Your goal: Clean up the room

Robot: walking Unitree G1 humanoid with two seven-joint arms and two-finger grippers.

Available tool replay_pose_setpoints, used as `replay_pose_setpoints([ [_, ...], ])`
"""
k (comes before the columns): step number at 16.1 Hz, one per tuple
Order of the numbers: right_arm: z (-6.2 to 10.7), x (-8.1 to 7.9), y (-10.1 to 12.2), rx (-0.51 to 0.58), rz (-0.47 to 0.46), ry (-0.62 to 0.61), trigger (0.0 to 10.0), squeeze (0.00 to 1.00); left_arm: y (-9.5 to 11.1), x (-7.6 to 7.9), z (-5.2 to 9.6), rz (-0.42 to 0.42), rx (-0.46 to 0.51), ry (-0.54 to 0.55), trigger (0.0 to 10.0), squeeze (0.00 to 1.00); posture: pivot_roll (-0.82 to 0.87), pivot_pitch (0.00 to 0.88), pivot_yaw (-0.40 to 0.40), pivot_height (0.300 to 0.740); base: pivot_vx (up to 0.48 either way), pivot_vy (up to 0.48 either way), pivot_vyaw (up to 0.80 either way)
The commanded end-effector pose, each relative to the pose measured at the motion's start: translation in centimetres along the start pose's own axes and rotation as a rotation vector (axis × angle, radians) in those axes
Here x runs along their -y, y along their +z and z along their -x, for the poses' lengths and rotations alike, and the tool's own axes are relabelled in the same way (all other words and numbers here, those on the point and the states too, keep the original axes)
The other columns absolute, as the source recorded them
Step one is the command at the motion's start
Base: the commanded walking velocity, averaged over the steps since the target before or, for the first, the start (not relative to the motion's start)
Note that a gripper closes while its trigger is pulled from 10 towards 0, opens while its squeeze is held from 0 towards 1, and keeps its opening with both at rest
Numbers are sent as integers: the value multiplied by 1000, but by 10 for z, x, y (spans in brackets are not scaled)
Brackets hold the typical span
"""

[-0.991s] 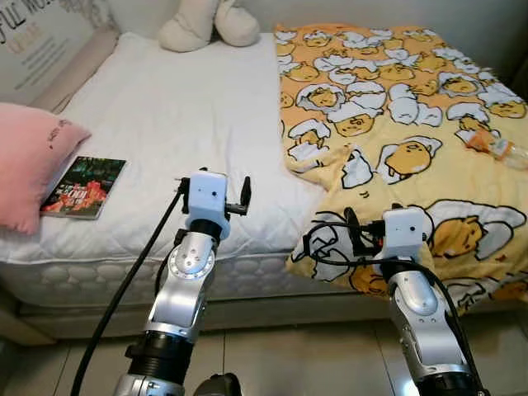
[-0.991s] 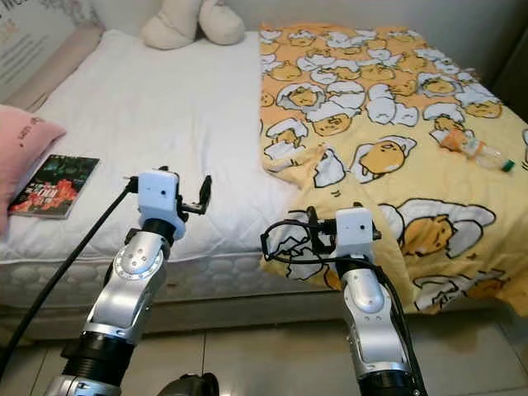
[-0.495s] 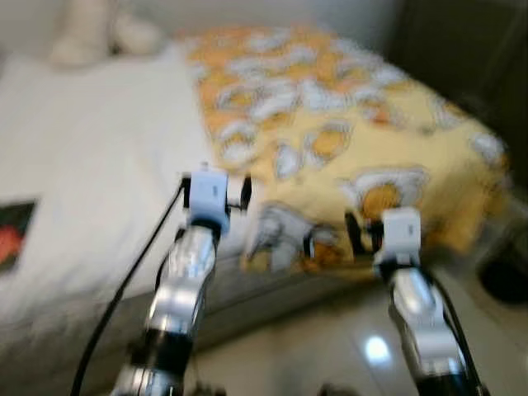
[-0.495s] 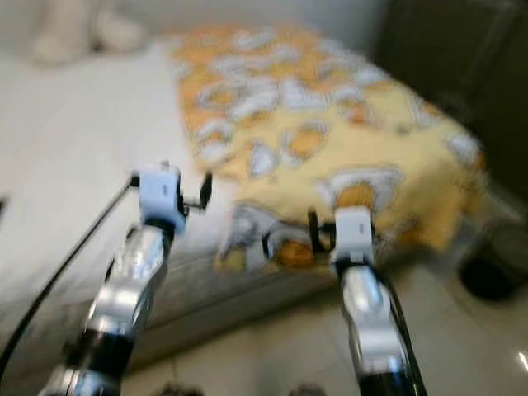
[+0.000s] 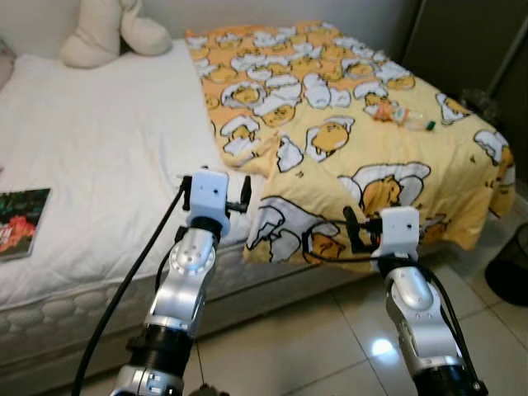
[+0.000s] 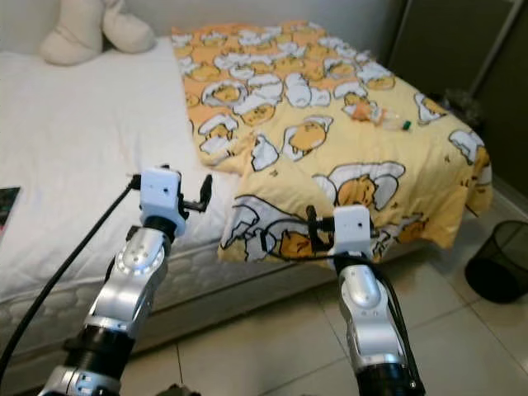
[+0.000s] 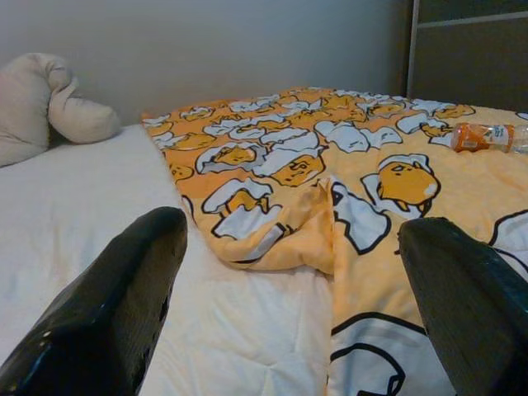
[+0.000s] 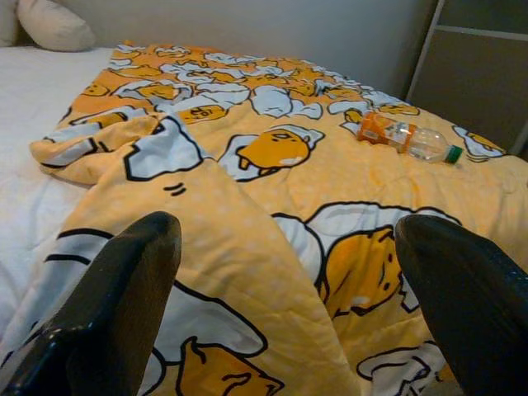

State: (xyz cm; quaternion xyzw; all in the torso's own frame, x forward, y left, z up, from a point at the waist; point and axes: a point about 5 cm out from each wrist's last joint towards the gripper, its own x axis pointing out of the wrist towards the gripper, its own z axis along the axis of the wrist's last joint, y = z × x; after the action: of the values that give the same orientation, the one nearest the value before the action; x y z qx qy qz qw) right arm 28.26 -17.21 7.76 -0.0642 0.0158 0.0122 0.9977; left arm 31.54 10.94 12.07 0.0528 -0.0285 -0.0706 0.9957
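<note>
The views show the right gripper [image 8: 285, 297] spread wide over the yellow blanket [image 8: 247, 214], the left gripper [image 7: 297, 305] spread too, an almost empty-looking bottle [image 8: 406, 139] lying on the blanket, and a bin [image 6: 499, 264] on the floor.

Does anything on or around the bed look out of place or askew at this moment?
Yes. A plastic bottle with an orange label lies on its side on the yellow blanket, where it does not belong. The blanket is rumpled, covering just one side of the bed and hanging over its edge. A book lies on the bare white side.
</note>
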Motion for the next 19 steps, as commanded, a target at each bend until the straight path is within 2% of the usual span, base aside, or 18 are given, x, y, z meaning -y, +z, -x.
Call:
replay_pose_setpoints([
  [1, -2, 2, 3, 16, 4, -7, 10000, 0, 3, 0, -3, 3, 9, 1, 10000, 0, -113, 0, 47, 724, 0, 0, 0],
  [8, -2, 3, -1, -11, -11, -27, 10000, 0, 2, 0, -3, 6, 8, 2, 10000, 0, -113, 0, 48, 720, 0, 0, 504],
  [11, -1, 5, -2, -16, -17, -38, 10000, 0, 1, 1, -3, -4, -2, -5, 10000, 0, -114, 0, 50, 690, 0, 0, 433],
  [19, 0, 5, -3, 2, -4, -47, 10000, 0, -1, 0, -5, -12, -6, -36, 10000, 0, -114, 0, 51, 618, 0, 0, 0],
])
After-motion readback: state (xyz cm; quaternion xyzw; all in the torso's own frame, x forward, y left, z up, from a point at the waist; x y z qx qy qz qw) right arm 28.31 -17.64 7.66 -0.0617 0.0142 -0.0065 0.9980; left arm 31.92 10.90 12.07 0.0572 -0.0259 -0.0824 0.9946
